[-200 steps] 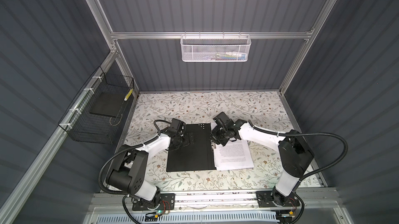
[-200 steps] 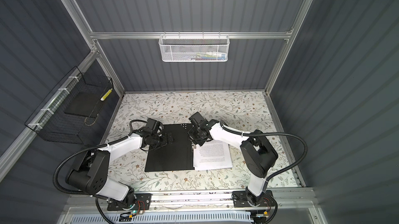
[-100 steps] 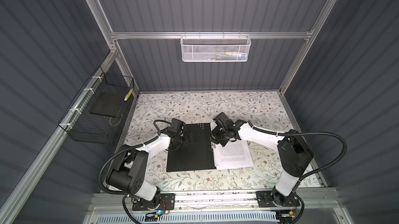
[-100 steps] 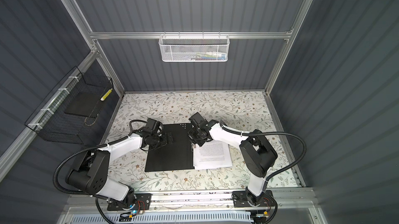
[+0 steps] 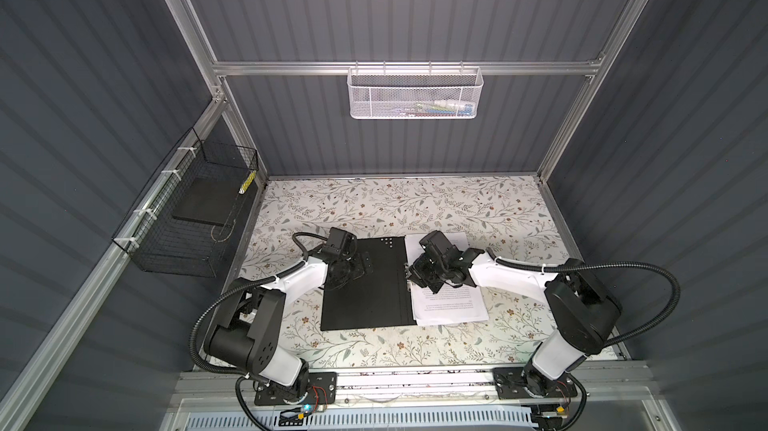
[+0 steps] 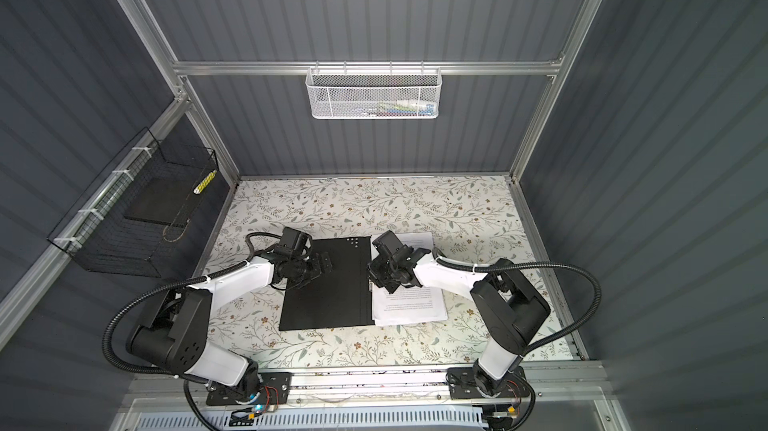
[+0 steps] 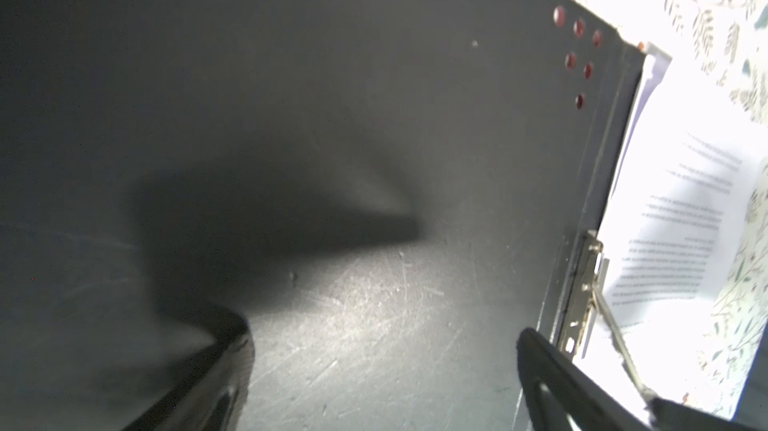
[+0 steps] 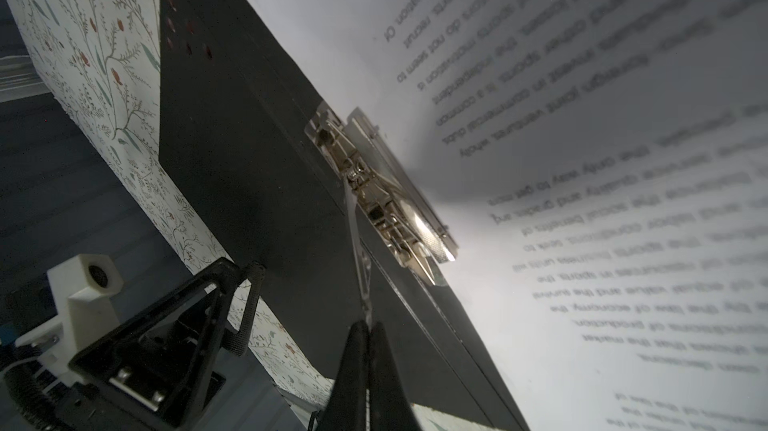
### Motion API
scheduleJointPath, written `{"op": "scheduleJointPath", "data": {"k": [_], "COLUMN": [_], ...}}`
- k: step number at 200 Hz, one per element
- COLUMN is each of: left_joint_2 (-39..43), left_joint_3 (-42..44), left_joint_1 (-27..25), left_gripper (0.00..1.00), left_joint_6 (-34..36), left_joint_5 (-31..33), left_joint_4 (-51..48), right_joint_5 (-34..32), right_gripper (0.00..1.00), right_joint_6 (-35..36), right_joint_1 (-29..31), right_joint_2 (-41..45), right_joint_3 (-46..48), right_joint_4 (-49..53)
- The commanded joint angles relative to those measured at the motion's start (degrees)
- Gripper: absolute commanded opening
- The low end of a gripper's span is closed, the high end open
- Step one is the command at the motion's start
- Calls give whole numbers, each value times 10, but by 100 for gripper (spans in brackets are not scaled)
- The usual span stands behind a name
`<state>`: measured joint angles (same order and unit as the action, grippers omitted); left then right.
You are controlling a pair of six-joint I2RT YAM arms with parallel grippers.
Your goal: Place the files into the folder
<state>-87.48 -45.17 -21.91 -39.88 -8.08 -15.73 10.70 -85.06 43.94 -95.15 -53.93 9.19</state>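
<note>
Open black folder [image 5: 365,283] flat at mid frame in both top views, files [image 5: 451,308] touching its right side. Left gripper [image 7: 382,331] spread wide over folder. Right gripper [image 8: 366,327] pinched tight on clip lever [image 8: 358,242].

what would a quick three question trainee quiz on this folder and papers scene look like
1. Fill in: the printed sheets lie to the robot's ___ of the open folder's spine clip.
2. True or false: the left end effector is shut.
3. The right end effector pinches: A a printed sheet, B the clip's metal lever, C the folder's cover.
Key: 1 right; 2 false; 3 B.
</note>
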Motion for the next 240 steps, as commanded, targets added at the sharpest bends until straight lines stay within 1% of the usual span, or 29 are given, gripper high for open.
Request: {"op": "scheduleJointPath", "data": {"k": [1,43,96,168,195,208,222,240], "left_joint_2": [-13,-11,-2,11,15,14,11,7], "left_joint_3": [38,48,54,74,76,76,78,76], "left_joint_1": [14,15,15,19,19,19,19,19], "left_gripper": [99,100,100,100,99,100,100,100], "left_joint_6": [-30,-35,-34,-42,-46,-47,-47,-47], "left_joint_5": [46,49,56,62,67,71,72,72], "left_joint_4": [-53,-54,-59,-61,-63,-64,-64,-65], "right_joint_5": [-23,-34,-43,-49,-52,-57,-69,-62], "right_gripper": [0,0,0,0,0,0,0,0], "right_joint_6": [2,-6,-8,-14,-21,-13,-5,-2], "right_joint_1": [3,10,13,15,14,14,14,12], "right_joint_2": [-12,-21,-44,-71,-69,-58,-52,-67], "right_joint_3": [43,98,140,172,185,189,179,180], "right_joint_4": [26,-6,-45,-75,-86,-91,-64,-78]}}
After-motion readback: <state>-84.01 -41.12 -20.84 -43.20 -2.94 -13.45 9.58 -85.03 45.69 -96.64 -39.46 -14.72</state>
